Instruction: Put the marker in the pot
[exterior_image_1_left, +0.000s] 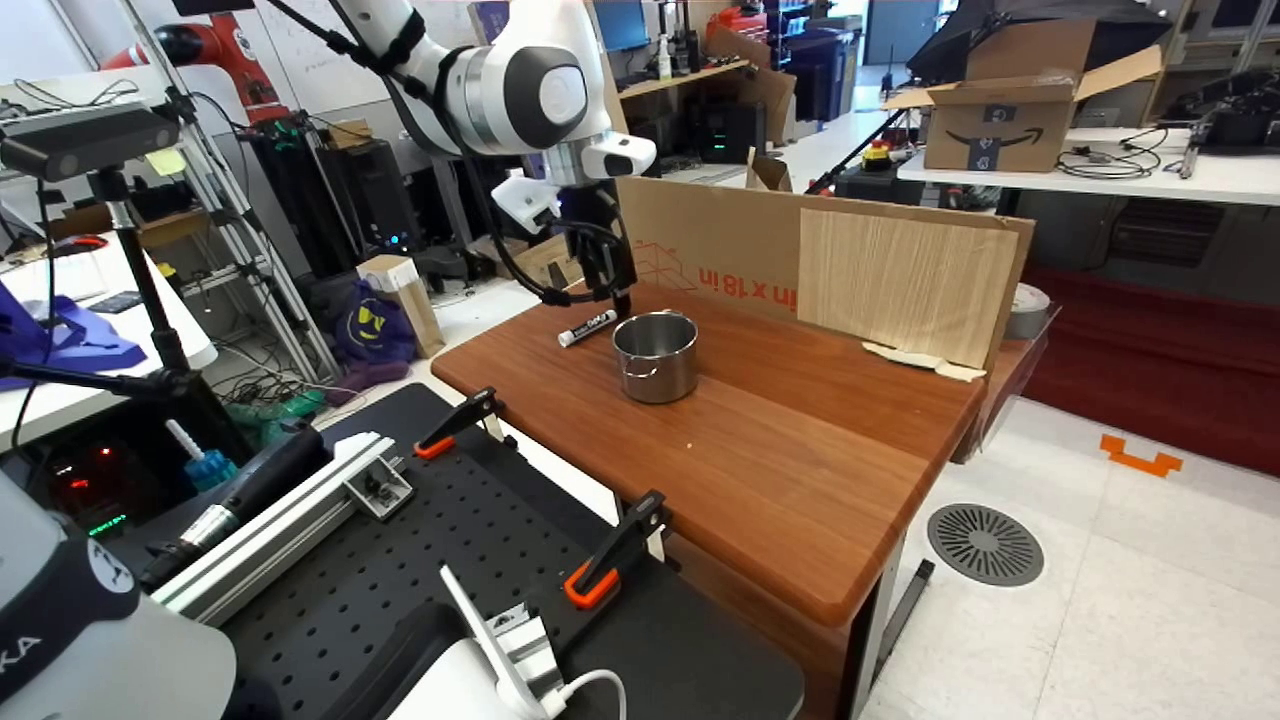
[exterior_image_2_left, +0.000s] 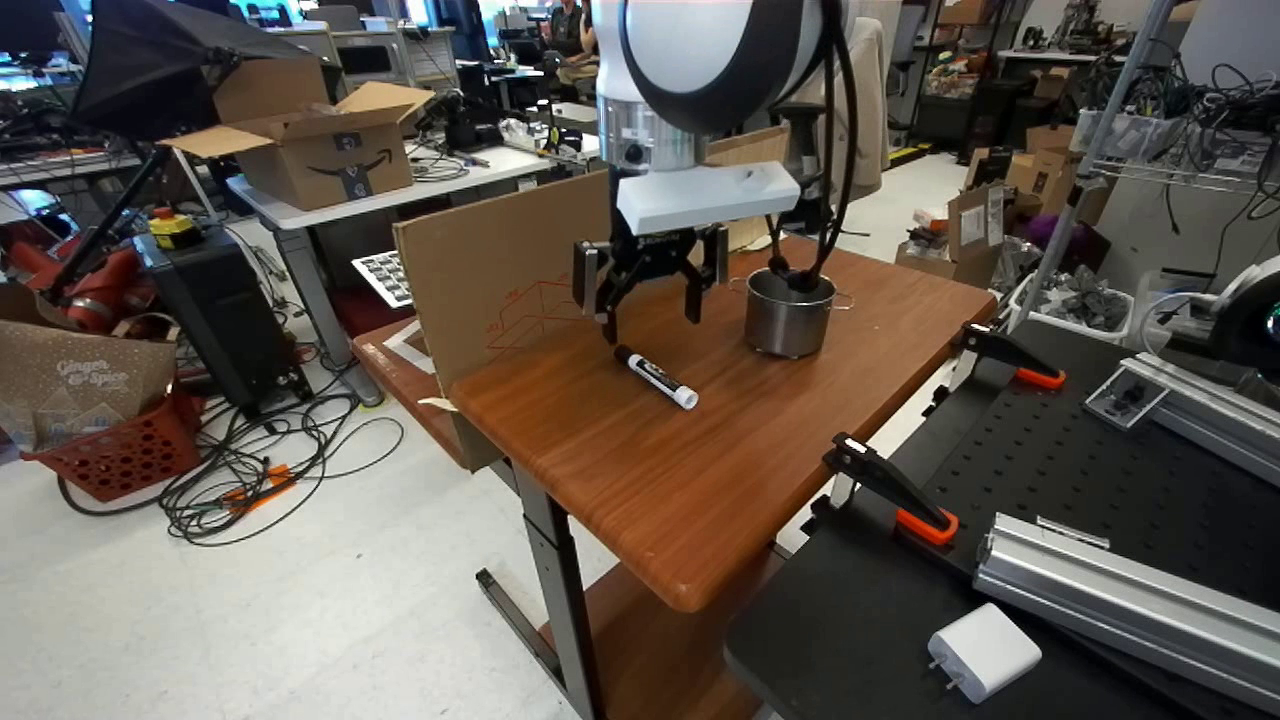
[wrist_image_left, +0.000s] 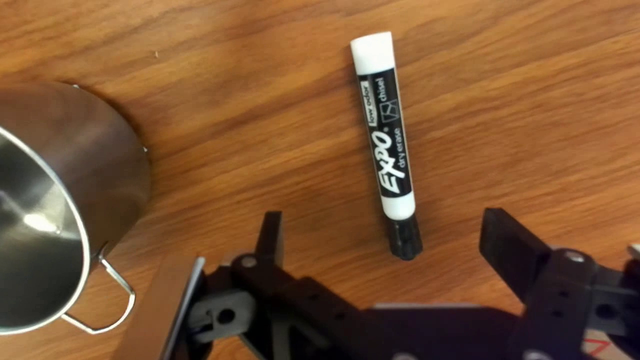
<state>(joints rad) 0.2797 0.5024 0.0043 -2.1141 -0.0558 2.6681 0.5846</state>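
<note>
Silver metal is gleaming on the pot (exterior_image_2_left: 787, 325), which is standing upright on the wood-grained worktop (exterior_image_1_left: 780, 440). Near it and outside it, the marker (wrist_image_left: 387, 145) is lying flat, its dark end pointing toward the gripper (exterior_image_2_left: 650, 323). By that end the gripper is hovering above the worktop, its fingers (wrist_image_left: 512, 250) standing wide apart and holding nothing. A cardboard panel (exterior_image_2_left: 460, 270) is running along one edge of the worktop.
</note>
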